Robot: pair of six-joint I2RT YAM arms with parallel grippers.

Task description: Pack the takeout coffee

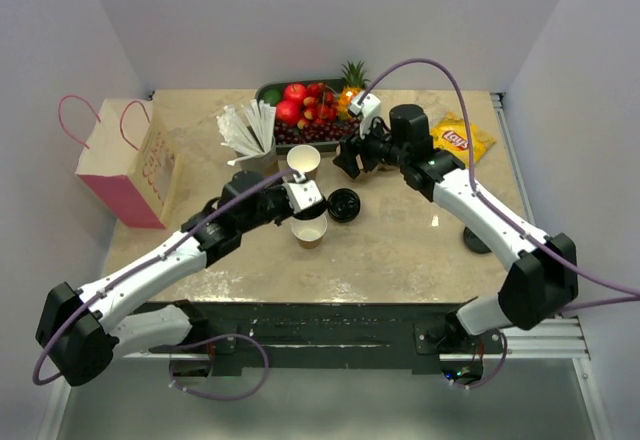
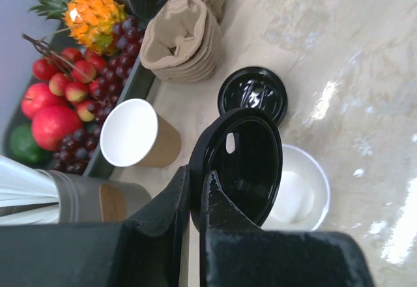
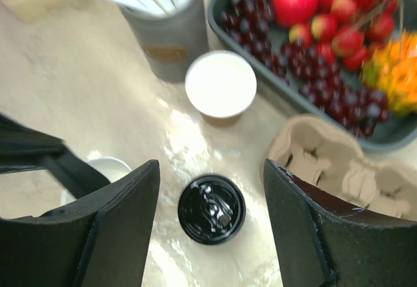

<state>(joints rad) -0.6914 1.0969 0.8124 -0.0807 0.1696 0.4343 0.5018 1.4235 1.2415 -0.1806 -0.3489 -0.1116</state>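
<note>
Jaws of left gripper (image 2: 197, 177) clamp round black plastic lid (image 2: 244, 163) tilted over open brown paper cup (image 2: 307, 199); right gripper (image 3: 210, 169) gapes beyond cup.

I saw on marble table (image 1: 400, 250): pink bag (image 1: 120, 175) at left; fruit tray (image 1: 268, 88), stick holder (image 1: 250, 135) top centre; chip bag (image 1: 462, 140) upper right; open cup (image 1: 303, 161), second cup (image 1: 309, 232), loose lid (image 1: 344, 204) mid-frame.

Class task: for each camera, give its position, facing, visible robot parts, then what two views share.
Top external: above and behind the robot, looking down on the table; both arms show.
Left wrist: on the left gripper, looking along fingers pinching the held lid.
Right wrist: on the right gripper, looking down between open fingers.
Shared: both wrist views show the loose lid.
</note>
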